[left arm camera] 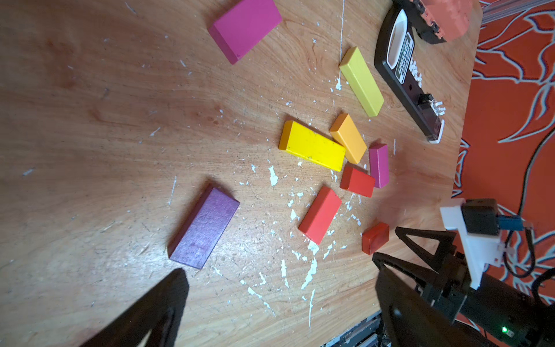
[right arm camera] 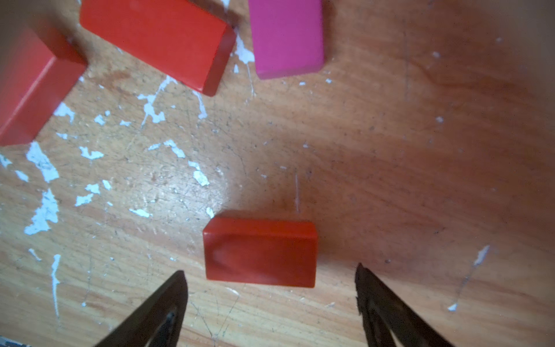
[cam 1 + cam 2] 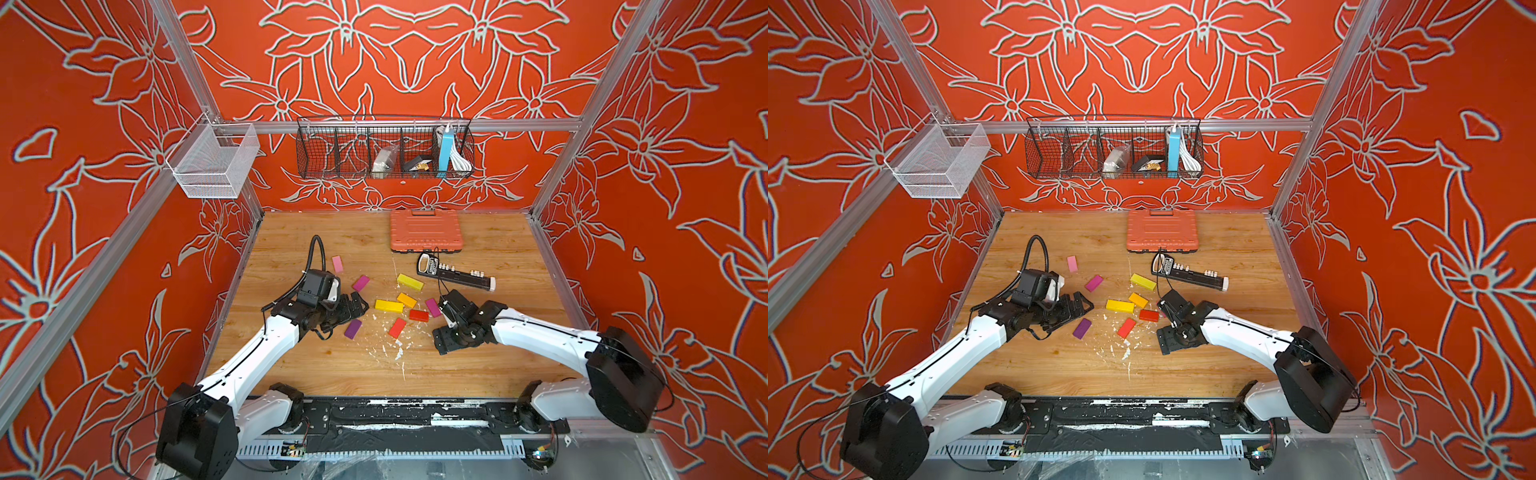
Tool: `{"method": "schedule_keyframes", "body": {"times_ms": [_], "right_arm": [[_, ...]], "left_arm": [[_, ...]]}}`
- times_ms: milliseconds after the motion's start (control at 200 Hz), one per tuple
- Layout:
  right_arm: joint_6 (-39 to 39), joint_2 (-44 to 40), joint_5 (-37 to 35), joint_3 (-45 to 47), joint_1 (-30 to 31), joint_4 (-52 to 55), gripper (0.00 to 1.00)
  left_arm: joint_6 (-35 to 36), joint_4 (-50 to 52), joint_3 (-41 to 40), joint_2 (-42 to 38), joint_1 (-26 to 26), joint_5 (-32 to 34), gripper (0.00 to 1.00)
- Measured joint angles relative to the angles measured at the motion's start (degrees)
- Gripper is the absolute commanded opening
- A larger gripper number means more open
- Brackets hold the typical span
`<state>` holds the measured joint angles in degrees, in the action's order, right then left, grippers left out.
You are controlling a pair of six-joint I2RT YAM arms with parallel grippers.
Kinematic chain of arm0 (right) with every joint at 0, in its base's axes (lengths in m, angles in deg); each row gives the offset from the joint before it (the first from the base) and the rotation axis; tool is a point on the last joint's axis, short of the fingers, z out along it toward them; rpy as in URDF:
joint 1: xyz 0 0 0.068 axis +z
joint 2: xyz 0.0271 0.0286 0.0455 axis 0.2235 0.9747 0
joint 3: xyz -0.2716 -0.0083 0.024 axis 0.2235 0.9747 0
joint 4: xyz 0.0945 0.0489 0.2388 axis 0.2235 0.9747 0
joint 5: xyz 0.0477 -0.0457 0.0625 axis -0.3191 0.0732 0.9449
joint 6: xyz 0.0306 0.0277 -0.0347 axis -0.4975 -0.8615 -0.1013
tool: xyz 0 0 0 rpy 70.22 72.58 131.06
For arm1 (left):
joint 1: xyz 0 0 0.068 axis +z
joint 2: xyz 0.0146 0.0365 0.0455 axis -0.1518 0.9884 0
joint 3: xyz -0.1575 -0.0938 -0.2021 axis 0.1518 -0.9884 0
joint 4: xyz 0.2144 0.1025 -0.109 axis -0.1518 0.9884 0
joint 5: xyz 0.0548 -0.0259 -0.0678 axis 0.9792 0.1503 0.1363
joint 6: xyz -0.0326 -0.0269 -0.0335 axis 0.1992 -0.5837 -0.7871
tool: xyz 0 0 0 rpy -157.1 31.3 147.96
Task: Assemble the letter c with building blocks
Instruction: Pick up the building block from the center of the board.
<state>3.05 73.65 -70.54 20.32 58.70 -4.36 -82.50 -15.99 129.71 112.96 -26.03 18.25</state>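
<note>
Left jaws and right jaws apart. Red block point(image 2: 260, 252), lower centre, barely enters the right pair; closing now could flick it.

My left pincer point(image 3: 1077, 306) hangs spread above the worktop point(image 3: 1059, 365), a purple block point(image 3: 1082, 328) just beside its tips. My right pincer point(image 3: 1163, 323) has a red block point(image 3: 1149, 316) just ahead, a yellow block point(image 3: 1120, 306) between the two.
</note>
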Motion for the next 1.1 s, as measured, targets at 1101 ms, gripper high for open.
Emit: {"method": "schedule_keyframes", "body": {"times_ms": [1101], "right_arm": [[0.2, 3.6, -0.4, -0.3, 1.2, -3.0, 0.59]], "left_arm": [[-1.2, -1.2, -0.9, 0.0, -0.3, 0.0, 0.98]]}}
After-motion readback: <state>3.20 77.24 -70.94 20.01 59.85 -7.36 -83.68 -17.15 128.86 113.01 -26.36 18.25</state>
